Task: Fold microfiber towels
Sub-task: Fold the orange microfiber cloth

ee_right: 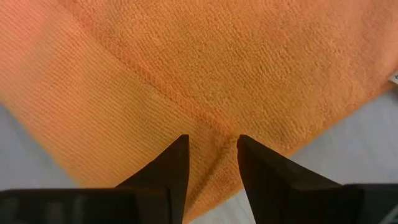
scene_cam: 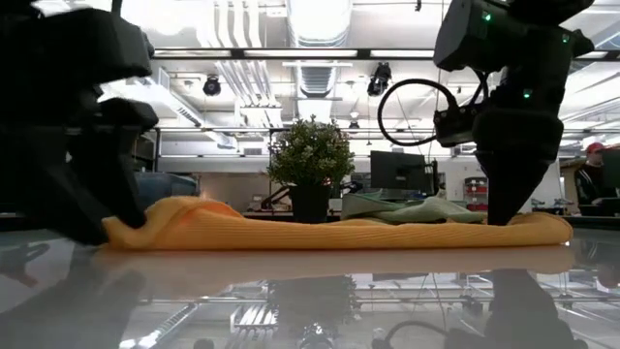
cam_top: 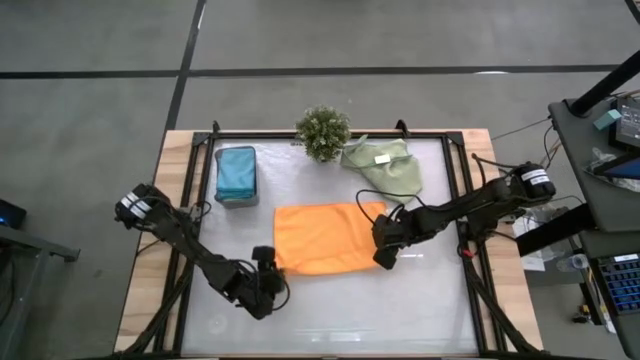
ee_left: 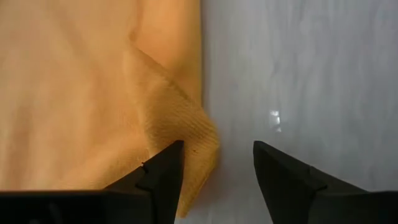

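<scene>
My left hand (ee_left: 217, 165), fingers apart, sits at one short end of the bright orange microfiber towel (cam_top: 325, 238); my right hand (ee_right: 211, 162), apart, straddles the other.

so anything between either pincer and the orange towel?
Nothing visible. The left pincer stands open at a rumpled corner of the orange towel; the right pincer is right over its opposite edge, fingers apart.
</scene>
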